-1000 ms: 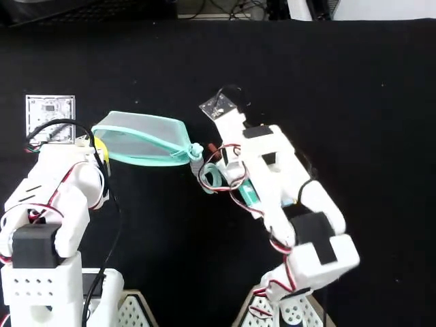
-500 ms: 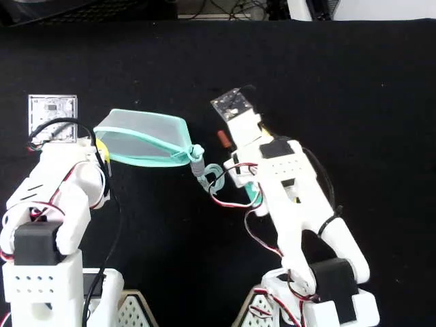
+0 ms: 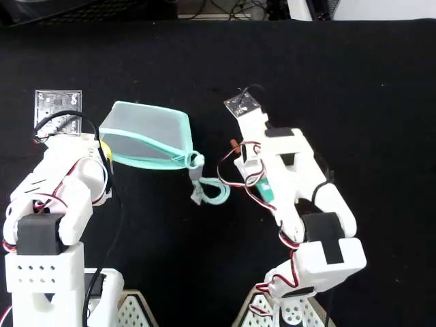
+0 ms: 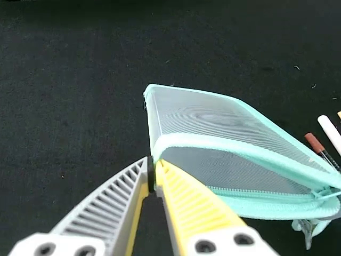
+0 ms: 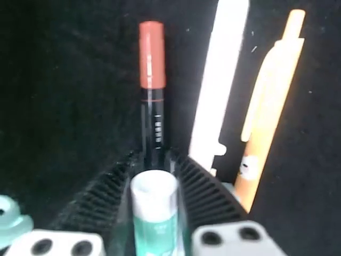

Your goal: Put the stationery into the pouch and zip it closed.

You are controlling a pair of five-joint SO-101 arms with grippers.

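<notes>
The mint mesh pouch (image 3: 146, 135) is held up left of centre, and its zip strap (image 3: 208, 191) hangs loose. My left gripper (image 3: 102, 147) is shut on the pouch's left end; in the left wrist view its white and yellow fingers (image 4: 181, 200) pinch the corner of the pouch (image 4: 224, 154). My right gripper (image 5: 154, 156) is slightly open and empty over a teal glue stick (image 5: 154, 213) with a white cap, which also shows under the arm as the glue stick (image 3: 266, 190). Just beyond its tips lie a brown-capped pen (image 5: 152, 80), a white pen (image 5: 218, 80) and an orange pen (image 5: 269, 101).
The brown-capped pen's tip (image 3: 234, 144) pokes out beside the right arm, a short way right of the pouch. The far half and the right side of the black table (image 3: 354, 82) are free. Cables hang along both arms.
The right arm has pulled back to the right, away from the pouch, with nothing in it. The zip strap now hangs free. The left arm and pouch shifted slightly farther away.
</notes>
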